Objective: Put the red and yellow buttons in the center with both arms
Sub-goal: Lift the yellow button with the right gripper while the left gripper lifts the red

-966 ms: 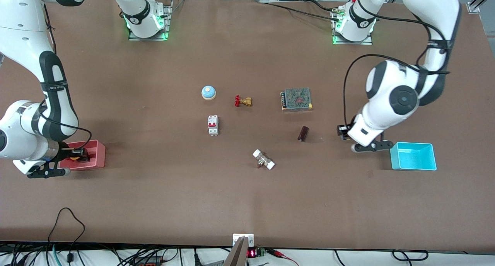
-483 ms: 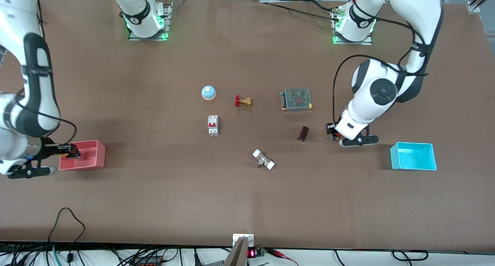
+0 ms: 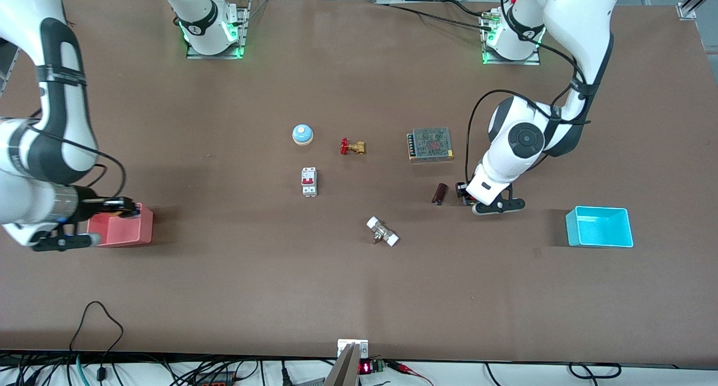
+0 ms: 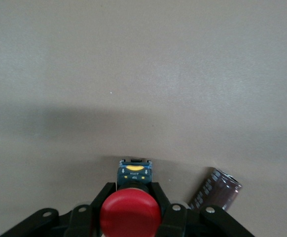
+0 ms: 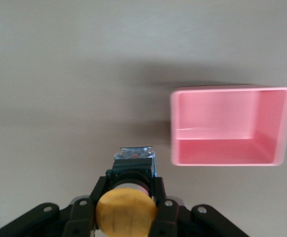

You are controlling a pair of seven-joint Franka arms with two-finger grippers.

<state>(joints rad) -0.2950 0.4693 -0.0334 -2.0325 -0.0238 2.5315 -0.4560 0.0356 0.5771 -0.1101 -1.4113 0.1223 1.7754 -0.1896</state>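
both buttons were off the worktop (image 3: pixel 224 296) and in transit. the left gripper (image 4: pixel 131 217) was clenched on the red button (image 4: pixel 130 215), cap toward the wrist camera, dark body pointing down; in the front view it hung just beside the dark cylindrical capacitor (image 3: pixel 440 193), on the side toward the left arm's end. the right gripper (image 5: pixel 126 210) was clenched on the yellow button (image 5: pixel 126 211), held over the pink bin (image 3: pixel 126 234), at its edge in the front view; the wrist view showed that bin (image 5: pixel 227 126) empty.

risks as judged from here:
- the left gripper looked low and close to the capacitor (image 4: pixel 215 190). a straight run toward the center could clip it and roll it, or twist the red button in the jaws.
- the center already held a white circuit breaker (image 3: pixel 309 182), a brass valve (image 3: pixel 352 146), a white-ended fitting (image 3: pixel 382 231) and a dome bell (image 3: pixel 302 134). setting down without picking a bare patch could knock one over.
- both arms were converging on one stretch of worktop, so the wrists could crowd each other.
- each grip was on the button's narrow neck; letting go before the block touched down could tip it onto its side.
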